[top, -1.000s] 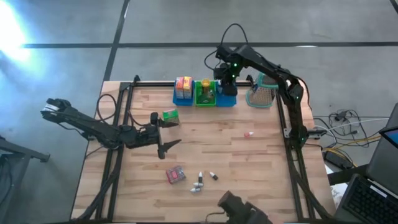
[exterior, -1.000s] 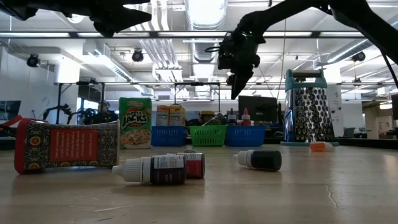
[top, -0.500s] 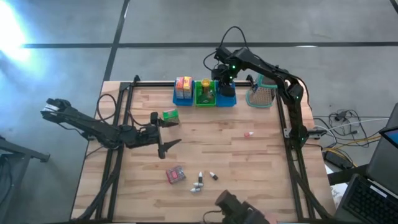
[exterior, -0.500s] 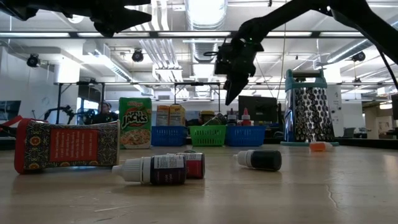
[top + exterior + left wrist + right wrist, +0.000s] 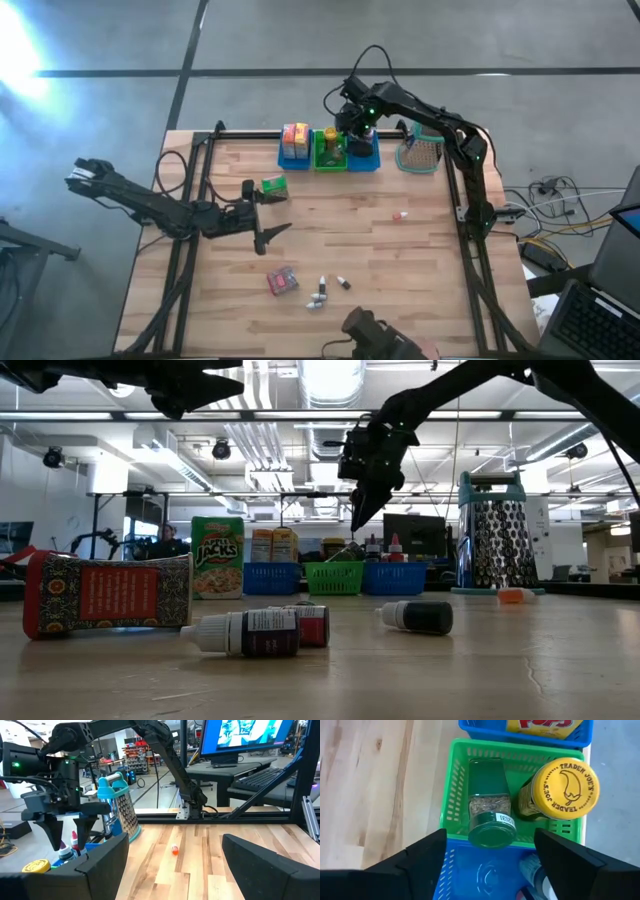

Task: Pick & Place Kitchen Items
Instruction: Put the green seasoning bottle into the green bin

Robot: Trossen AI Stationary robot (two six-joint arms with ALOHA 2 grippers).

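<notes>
Over the last second the right pincer (image 5: 350, 128) was carried sideways above the row of bins at the far edge of the counter (image 5: 400, 260): from over the right-hand blue bin (image 5: 368, 158) it was brought toward the green bin (image 5: 330, 160), ending above the boundary between the two. In the low view it was shifted leftward, its open fingers (image 5: 362, 510) pointed down and nothing held between them.
</notes>
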